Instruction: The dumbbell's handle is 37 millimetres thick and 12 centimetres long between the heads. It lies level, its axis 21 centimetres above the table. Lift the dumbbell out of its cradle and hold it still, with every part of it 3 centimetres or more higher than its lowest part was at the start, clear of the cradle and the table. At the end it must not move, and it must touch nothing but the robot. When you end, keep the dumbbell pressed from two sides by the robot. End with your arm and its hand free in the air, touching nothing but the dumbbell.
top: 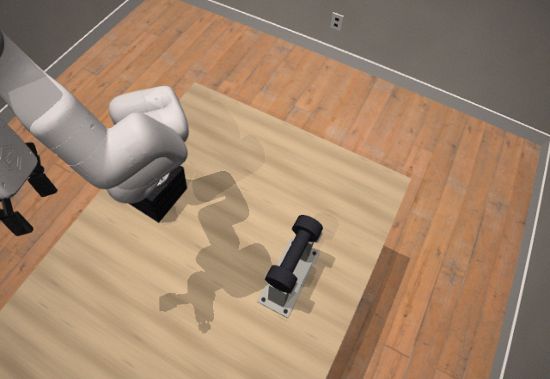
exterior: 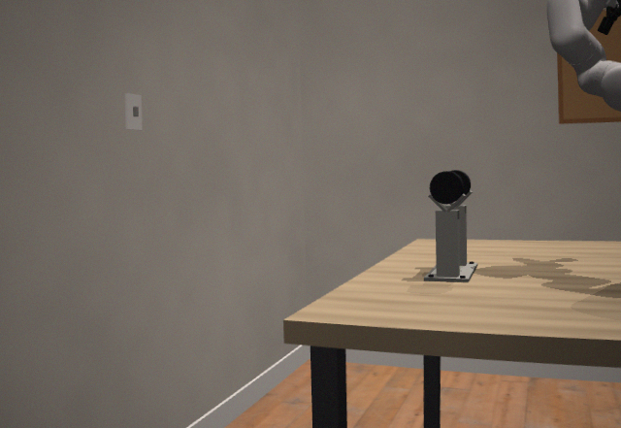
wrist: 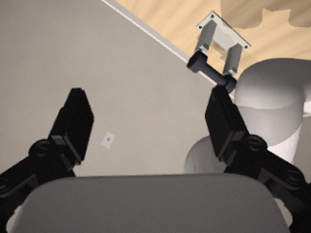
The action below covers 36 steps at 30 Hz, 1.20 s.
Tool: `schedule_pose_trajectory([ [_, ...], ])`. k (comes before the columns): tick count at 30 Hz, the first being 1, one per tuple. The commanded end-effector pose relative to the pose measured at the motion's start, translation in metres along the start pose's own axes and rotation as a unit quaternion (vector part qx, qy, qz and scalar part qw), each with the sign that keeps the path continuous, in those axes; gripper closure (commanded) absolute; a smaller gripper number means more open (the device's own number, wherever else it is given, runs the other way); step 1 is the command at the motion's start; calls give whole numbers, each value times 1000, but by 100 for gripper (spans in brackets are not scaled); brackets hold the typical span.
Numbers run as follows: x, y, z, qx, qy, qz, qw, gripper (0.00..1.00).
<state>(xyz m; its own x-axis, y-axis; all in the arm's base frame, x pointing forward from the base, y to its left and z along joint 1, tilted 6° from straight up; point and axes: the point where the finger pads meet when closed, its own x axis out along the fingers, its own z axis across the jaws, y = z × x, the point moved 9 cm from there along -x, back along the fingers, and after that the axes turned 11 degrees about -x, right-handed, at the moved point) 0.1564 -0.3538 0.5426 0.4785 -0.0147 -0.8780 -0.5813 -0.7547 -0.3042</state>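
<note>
The black dumbbell lies level in the V-shaped forks of a grey cradle that is bolted near the table's right side. From the side view the dumbbell sits on top of the tall cradle post. My gripper is open and empty, high in the air and far from the dumbbell. In the wrist view the dumbbell and cradle are small at the top right, partly behind the right finger. In the overhead view the gripper is at the left edge, beyond the table.
The arm's black base stands on the table's left part, with white arm links bent above it. The arm's shadow falls on the table. The cradle is close to the table's right edge. A wood floor surrounds the table.
</note>
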Motion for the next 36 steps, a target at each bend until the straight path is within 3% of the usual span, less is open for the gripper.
schedule_pose_trajectory([
  [1,54,-35,-31,-58,-47,-6,997,0],
  [4,59,-39,-33,-58,-47,-6,997,0],
  [5,96,-67,-45,-95,-73,-10,993,0],
  [8,97,-68,-45,-95,-73,-10,993,0],
  [9,134,-98,-53,-133,-97,-12,986,0],
  [13,134,-98,-53,-133,-97,-12,986,0],
  [14,169,-130,-55,-170,-120,-15,978,0],
  [17,169,-130,-55,-170,-120,-15,978,0],
  [18,201,-161,-53,-205,-140,-16,968,0],
  [20,202,-161,-53,-205,-140,-16,968,0],
  [21,228,-187,-48,-239,-159,-17,958,0],
  [23,233,-192,-47,-239,-159,-17,958,0],
  [24,259,-219,-38,-272,-176,-17,946,0],
  [26,261,-221,-38,-272,-176,-17,946,0],
  [27,286,-248,-26,-302,-190,-17,934,0],
  [30,286,-248,-26,-302,-190,-17,934,0],
  [31,309,-273,-13,-330,-203,-16,922,0],
  [32,309,-273,-13,-330,-203,-16,922,0],
  [33,329,-295,1,-355,-214,-16,910,0],
  [35,329,-295,1,-355,-214,-16,910,0],
  [36,345,-314,16,-377,-223,-15,899,0],
])
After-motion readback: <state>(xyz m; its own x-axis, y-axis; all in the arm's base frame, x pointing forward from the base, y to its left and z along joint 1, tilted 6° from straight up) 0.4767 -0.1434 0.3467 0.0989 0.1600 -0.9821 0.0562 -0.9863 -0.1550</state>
